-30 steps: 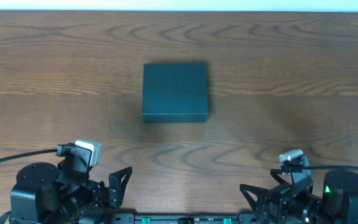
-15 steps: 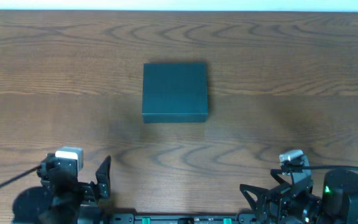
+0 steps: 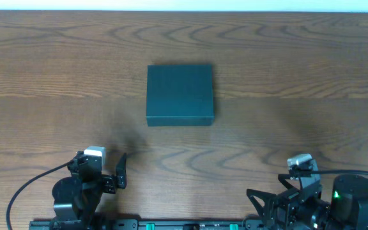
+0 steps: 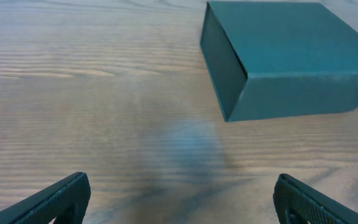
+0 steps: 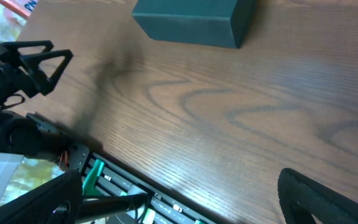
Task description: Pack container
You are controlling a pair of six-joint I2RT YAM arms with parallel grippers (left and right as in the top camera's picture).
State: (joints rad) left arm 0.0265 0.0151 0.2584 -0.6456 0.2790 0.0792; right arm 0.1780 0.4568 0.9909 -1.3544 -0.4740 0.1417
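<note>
The container [image 3: 179, 94] is a matte dark green box lying shut in the middle of the wooden table. It shows at the upper right of the left wrist view [image 4: 284, 59] and at the top of the right wrist view [image 5: 194, 17]. My left gripper [image 3: 109, 169] is open and empty near the front edge, left of and well short of the box, with bare table between its fingers [image 4: 182, 199]. My right gripper [image 3: 275, 193] is open and empty at the front right, over the table's front edge [image 5: 179, 199].
A black rail with green parts [image 5: 104, 180] runs along the table's front edge. The left arm [image 5: 17, 62] shows at the left of the right wrist view. Something colourful [image 5: 2, 18] lies beyond the table's left side.
The left arm has swung and shifted right along the front edge, and its gripper now points towards the box. The right arm and the box have not moved.
</note>
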